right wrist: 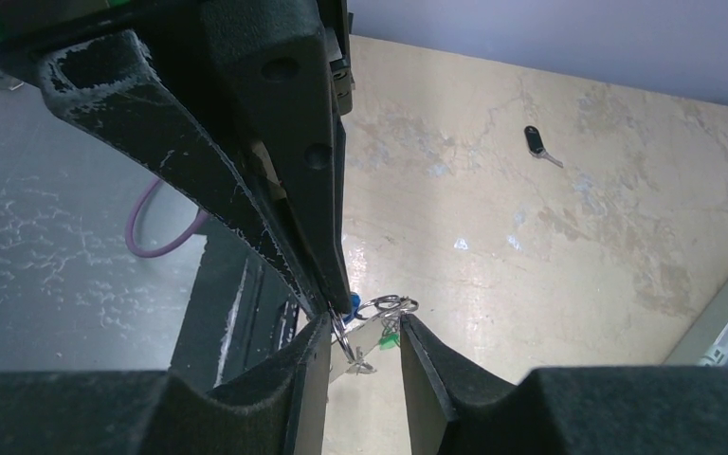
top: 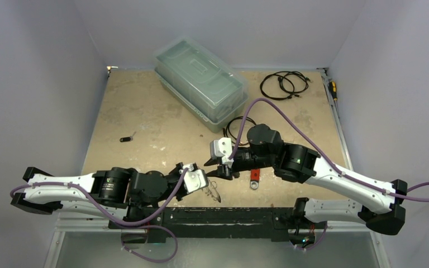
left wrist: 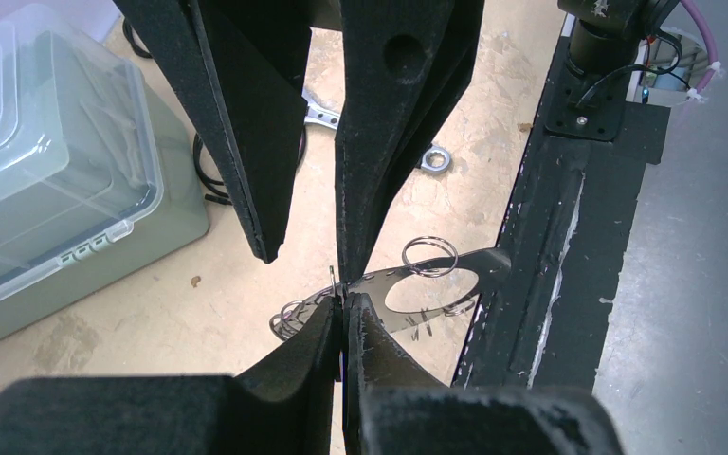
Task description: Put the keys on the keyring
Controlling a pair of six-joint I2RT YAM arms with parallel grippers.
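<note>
Keyring (left wrist: 379, 281), likely light, thin and slippery, is hanging rim-clamped in the left claw (left wrist: 343, 301) while the right claw (right wrist: 365, 327) is gaping around it

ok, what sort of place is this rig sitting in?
Probably a lab test cell: plain grey walls box in a worn wooden tabletop, with a lidded plastic box and loose black cables on it.

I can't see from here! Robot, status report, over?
Left end effector shut on keyring. Right end effector open around it. One key lying apart. Nothing blocking.
</note>
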